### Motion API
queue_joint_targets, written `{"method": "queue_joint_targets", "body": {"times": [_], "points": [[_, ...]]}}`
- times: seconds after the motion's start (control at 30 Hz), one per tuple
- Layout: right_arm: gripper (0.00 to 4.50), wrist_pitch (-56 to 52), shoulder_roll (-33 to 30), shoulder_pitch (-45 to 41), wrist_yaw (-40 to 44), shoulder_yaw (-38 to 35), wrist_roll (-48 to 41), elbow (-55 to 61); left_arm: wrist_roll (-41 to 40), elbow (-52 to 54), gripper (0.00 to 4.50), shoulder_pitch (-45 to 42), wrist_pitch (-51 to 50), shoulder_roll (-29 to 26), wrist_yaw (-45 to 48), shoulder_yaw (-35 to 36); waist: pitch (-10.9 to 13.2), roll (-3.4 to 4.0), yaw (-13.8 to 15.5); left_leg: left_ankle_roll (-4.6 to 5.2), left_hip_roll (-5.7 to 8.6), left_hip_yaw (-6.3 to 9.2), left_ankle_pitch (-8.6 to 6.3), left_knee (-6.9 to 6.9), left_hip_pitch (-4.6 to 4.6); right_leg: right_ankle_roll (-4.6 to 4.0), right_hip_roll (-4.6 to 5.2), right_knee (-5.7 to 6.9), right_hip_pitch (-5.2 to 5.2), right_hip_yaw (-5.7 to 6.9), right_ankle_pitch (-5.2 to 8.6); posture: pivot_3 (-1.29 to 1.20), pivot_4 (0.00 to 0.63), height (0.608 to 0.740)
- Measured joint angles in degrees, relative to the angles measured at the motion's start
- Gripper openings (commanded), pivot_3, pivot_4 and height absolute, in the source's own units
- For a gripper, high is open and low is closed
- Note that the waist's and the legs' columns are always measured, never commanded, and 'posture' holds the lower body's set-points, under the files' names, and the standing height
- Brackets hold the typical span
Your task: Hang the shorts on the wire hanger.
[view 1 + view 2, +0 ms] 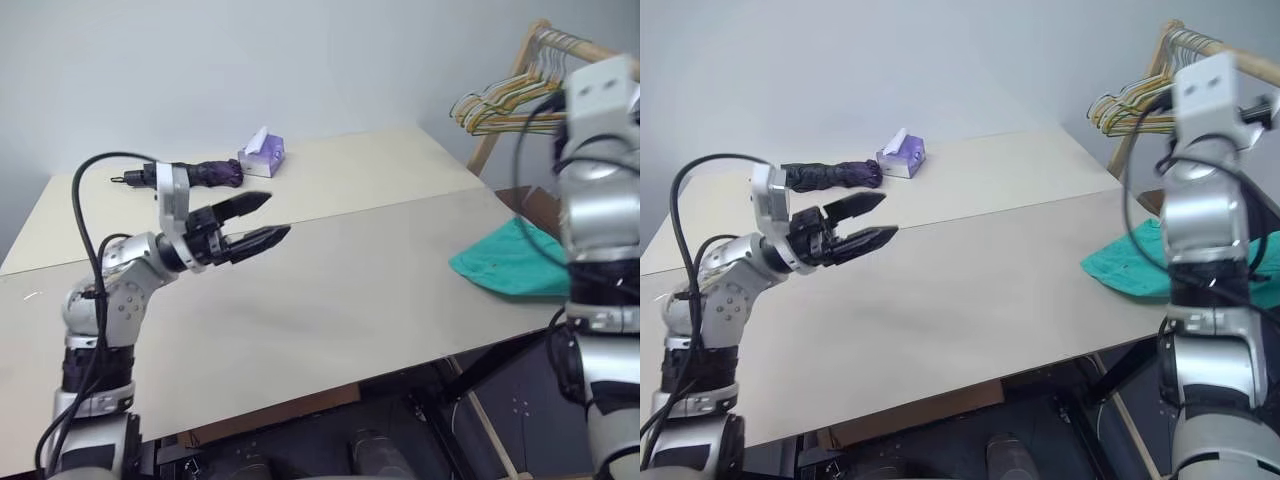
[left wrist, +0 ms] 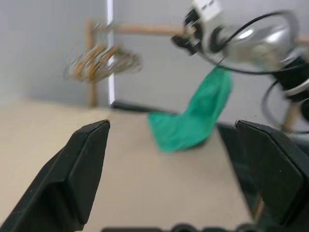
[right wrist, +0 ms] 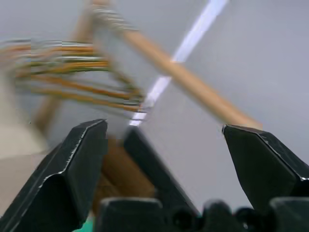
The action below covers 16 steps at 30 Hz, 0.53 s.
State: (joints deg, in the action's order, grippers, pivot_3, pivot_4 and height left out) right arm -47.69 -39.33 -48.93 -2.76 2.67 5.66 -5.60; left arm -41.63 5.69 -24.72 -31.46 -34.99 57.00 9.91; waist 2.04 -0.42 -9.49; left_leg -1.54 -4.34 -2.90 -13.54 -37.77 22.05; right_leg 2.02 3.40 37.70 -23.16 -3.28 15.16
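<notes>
Teal shorts (image 1: pixel 505 262) on table edge, well apart from both released jaws.

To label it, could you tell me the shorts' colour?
Teal-green shorts, clearest in the left eye view.

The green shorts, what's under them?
The shorts lie over the right edge of the table. One part rests on the tabletop and the rest hangs off past the edge. Whatever lies under the cloth is covered, and the robot's right arm hides their far side.

silver-grey jointed arm housings, black bands between segments, looped black cables, white camera block behind the jaws, left gripper (image 1: pixel 262 221) with black tapered fingers
</notes>
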Motion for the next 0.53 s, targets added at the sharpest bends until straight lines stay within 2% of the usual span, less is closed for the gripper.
{"method": "queue_joint_targets", "body": {"times": [0.1, 0.2, 0.43, 0.53], "points": [[4.46, 0.31, -0.49, 5.73, 10.9, 5.23, -1.94, 6.51, 1.84, 0.54, 4.5, 2.26, -0.16, -1.75, -1.28, -0.04, 0.02, -0.03, 2.1, 0.0, 0.0, 0.0, 0.0, 0.0, 0.03, 0.01, 0.01, -0.04, -0.02, 0.03, -0.01, 0.06, 0.0, 0.74], [4.46, 3.06, -1.79, 10.62, 17.83, 9.84, -1.86, 10.11, 3.73, 1.57, 4.5, 4.89, -0.46, -3.99, -2.54, 0.04, 0.04, -0.11, 4.25, 0.01, 0.0, -0.05, -0.02, 0.0, 0.05, 0.01, 0.01, -0.08, -0.04, 0.04, -0.01, 0.08, 0.0, 0.74], [4.46, 7.1, -1.54, 14.95, 23.51, 15.37, 1.81, 10.06, 4.42, 4.3, 4.5, 7.66, -1.61, -3.88, -5.12, 0.02, 0.08, -0.5, 8.97, 0.01, 0.02, -0.09, -0.02, -0.04, 0.09, -0.01, 0.0, -0.07, -0.07, 0.04, -0.02, 0.12, 0.0, 0.74], [4.46, 7.3, -0.63, 17.41, 24.06, 17.03, 3.52, 10.09, 5.74, 4.75, 4.5, 8.19, -1.58, -3.85, -6.46, -0.04, 0.08, -0.59, 10.04, 0.01, 0.03, -0.1, -0.02, -0.04, 0.12, -0.02, 0.0, -0.09, -0.09, 0.04, -0.02, 0.13, 0.0, 0.74]]}}
